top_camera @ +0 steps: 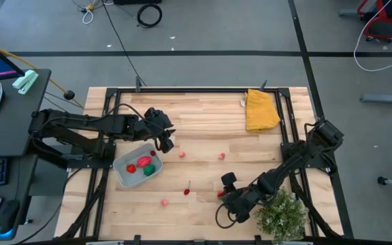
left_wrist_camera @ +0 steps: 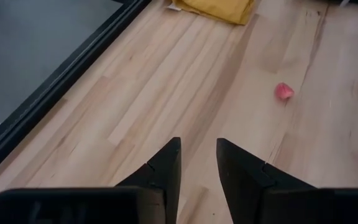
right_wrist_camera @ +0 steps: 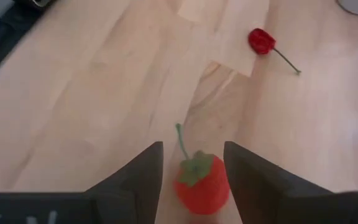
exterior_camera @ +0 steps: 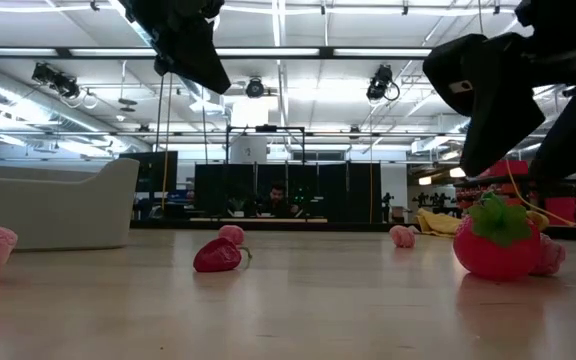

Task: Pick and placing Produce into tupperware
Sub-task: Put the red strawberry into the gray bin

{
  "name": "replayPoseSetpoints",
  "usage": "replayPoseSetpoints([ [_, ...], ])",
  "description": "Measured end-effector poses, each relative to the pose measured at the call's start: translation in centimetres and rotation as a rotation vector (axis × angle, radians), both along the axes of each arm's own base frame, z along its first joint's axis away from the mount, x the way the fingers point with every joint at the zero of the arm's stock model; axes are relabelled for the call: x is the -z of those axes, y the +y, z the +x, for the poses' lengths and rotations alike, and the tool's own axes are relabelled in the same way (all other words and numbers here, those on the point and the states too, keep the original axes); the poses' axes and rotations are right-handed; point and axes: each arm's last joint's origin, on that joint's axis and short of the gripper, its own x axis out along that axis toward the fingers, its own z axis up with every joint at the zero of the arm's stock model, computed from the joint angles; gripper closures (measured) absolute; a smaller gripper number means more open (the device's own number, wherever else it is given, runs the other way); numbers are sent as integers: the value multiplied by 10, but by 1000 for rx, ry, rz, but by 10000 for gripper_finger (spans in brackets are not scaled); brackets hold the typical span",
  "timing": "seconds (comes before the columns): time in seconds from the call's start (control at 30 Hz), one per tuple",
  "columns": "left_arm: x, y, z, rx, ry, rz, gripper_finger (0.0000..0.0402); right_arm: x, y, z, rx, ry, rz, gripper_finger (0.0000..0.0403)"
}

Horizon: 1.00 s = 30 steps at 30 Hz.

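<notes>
The right gripper [right_wrist_camera: 191, 165] stands open above a red strawberry [right_wrist_camera: 202, 182], not yet gripping. It looks light, soft; pinch its round body, not the stem. The left gripper [left_wrist_camera: 197, 163] hovers empty, jaws parted.

tupperware [top_camera: 122, 173]: four produce inside | strawberry [right_wrist_camera: 201, 185]: on table, upright

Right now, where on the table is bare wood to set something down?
Free: the strip between the tupperware and the yellow cloth, along the far edge. Crowded: the near side, with scattered produce, the right end effector and the plant.
</notes>
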Motion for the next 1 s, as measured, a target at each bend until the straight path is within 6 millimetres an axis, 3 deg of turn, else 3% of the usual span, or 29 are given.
replayPoseSetpoints([
  [0.53, 1, 0, -1, -16, -1, -17, 294, 29, 6, 10, -22, -5, -47, 227],
  [1.0, 1, 0, -1, -16, 0, -17, 294, 29, 1, 12, 32, -18, -69, 269],
])
